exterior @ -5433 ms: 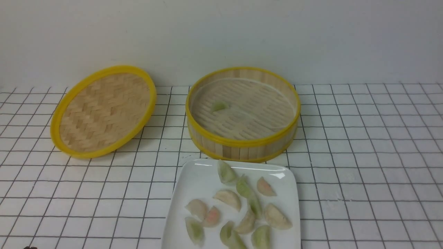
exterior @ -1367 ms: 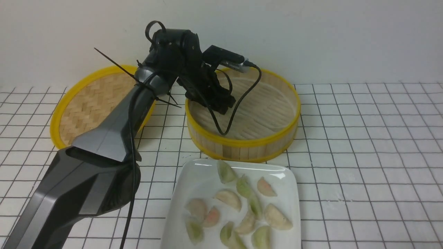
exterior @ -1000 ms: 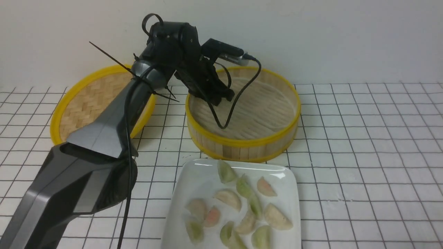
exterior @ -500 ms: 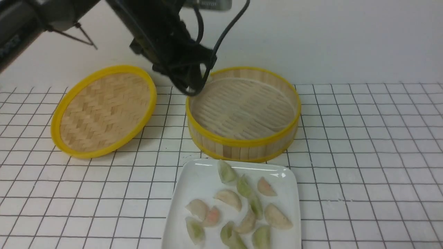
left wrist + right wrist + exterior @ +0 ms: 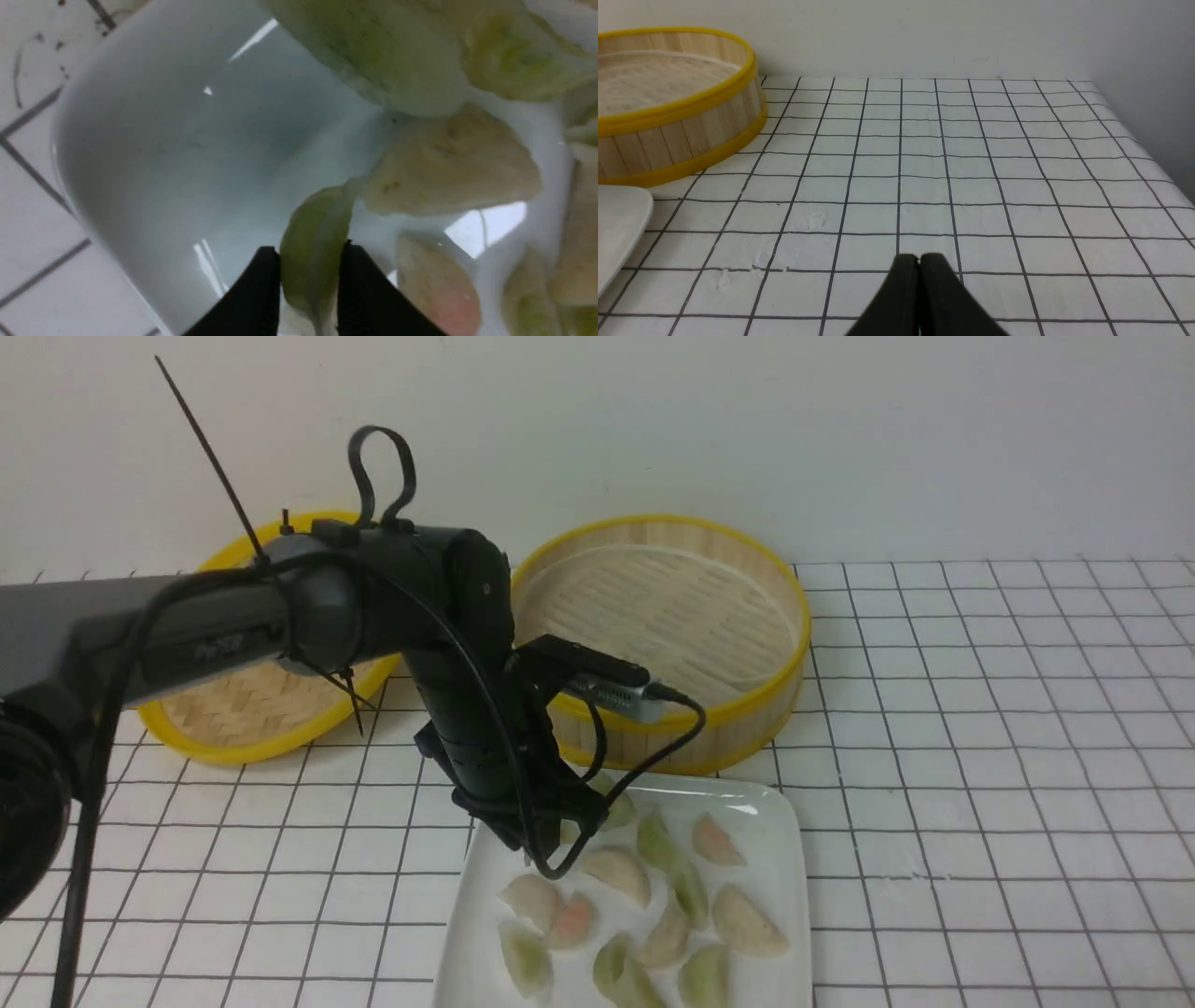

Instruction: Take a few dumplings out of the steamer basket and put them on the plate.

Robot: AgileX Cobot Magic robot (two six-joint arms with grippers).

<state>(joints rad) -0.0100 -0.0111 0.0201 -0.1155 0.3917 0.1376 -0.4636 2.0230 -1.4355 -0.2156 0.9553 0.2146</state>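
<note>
My left gripper (image 5: 310, 249) is opening around a pale green dumpling (image 5: 314, 233), which stands on edge between the two black fingers. It hangs low over the far left part of the white plate (image 5: 485, 896). In the front view the left gripper (image 5: 551, 835) points down at that corner, and the dumpling is hidden by the arm. Several dumplings (image 5: 616, 873) lie on the plate. The steamer basket (image 5: 738, 728) behind the plate shows a bare slatted floor. My right gripper (image 5: 919, 257) is shut and empty, low over the tiled table, outside the front view.
The flat woven lid (image 5: 233, 709) lies left of the steamer, partly behind my left arm. A camera cable loops down from the left wrist over the plate's far edge. The steamer (image 5: 668, 116) and a plate corner (image 5: 616, 219) show in the right wrist view.
The left arm rose out of the steamer with the green dumpling, swung toward me and came down over the plate's far left corner. The right gripper has come down.
</note>
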